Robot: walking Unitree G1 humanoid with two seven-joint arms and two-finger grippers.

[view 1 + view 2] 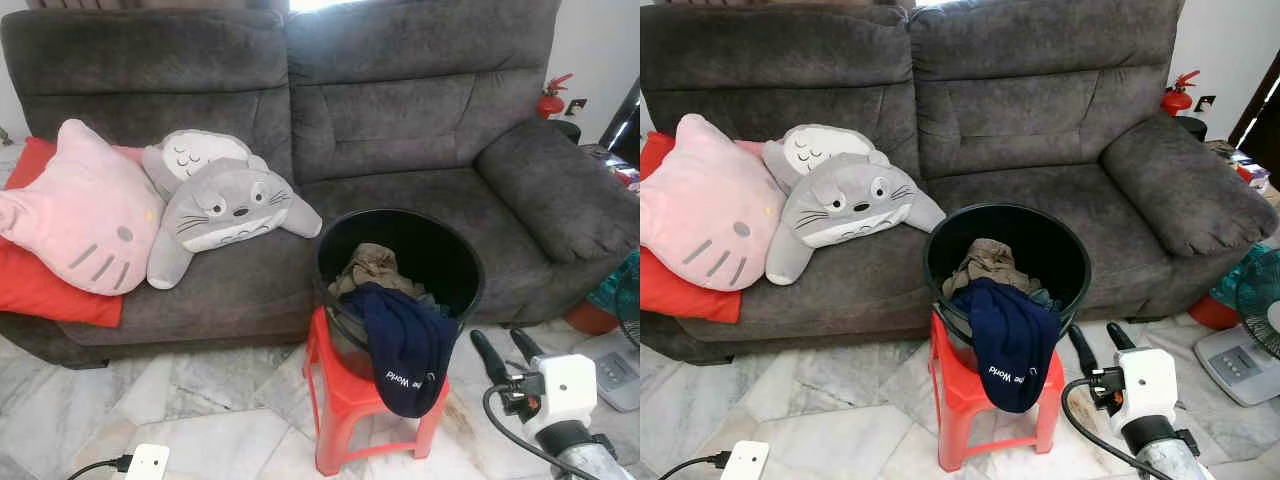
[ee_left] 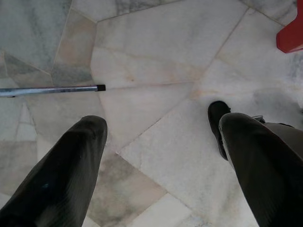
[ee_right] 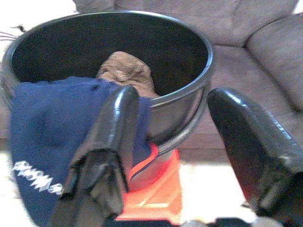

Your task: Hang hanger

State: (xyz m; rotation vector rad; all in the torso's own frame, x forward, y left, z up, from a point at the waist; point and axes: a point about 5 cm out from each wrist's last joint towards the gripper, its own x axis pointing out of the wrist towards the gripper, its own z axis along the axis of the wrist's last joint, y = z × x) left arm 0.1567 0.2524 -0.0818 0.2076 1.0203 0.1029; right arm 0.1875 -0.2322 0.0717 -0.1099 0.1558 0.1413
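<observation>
1. Right gripper point(image 1: 508, 347) sits at lower right of the head view, fingers apart and holding nothing, aimed up toward the black bucket point(image 1: 455, 255). Left gripper point(image 2: 161, 137) hangs over bare floor, fingers spread wide, nothing between them.
2. I can make out no hanger anywhere. The thin metal rod point(image 2: 52, 89) lying on the tiles in the left wrist view is too little to name as one.
3. Bucket stands on a red plastic stool point(image 1: 350, 400), centre-bottom of frame. A navy garment point(image 1: 405, 345) with white lettering drapes over its near rim; a brown garment point(image 1: 372, 265) is bunched inside.
4. My judgement: the step in hand is fetching clothing from the bucket. I would come in over the rim, pinch the navy fabric where it folds across the edge, and lift straight up so the bucket does not tip off the stool.
5. Floor: pale marble tiles point(image 1: 220, 400), glossy, probably slippery underfoot. White camera housing of the left gripper, with its cable, at lower left.
6. Room: grey sofa point(image 1: 400, 110) across the top; pink cat cushion point(image 1: 85, 210) and grey Totoro plush point(image 1: 225, 210) at left; red fire extinguisher point(image 1: 551, 97) at upper right.
</observation>
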